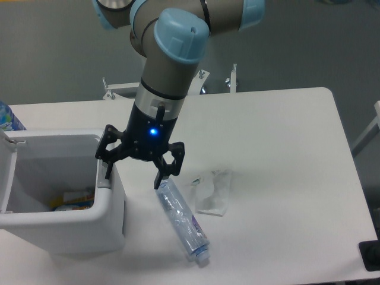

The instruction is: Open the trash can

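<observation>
A white table [279, 124] with rounded corners fills most of the view under even, soft light. Beyond its far edge lies a grey floor [59, 53], where a white metal bracket [119, 89] stands.

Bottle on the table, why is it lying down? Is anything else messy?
The plastic bottle lies on its side, slanted, on the table, just under the open gripper. A crumpled clear wrapper sits loose beside it. The trash can is open, with some rubbish inside.

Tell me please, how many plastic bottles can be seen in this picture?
2. One clear bottle lies on the table just below the gripper. A second bottle shows only partly at the left edge, behind the open trash can.
</observation>
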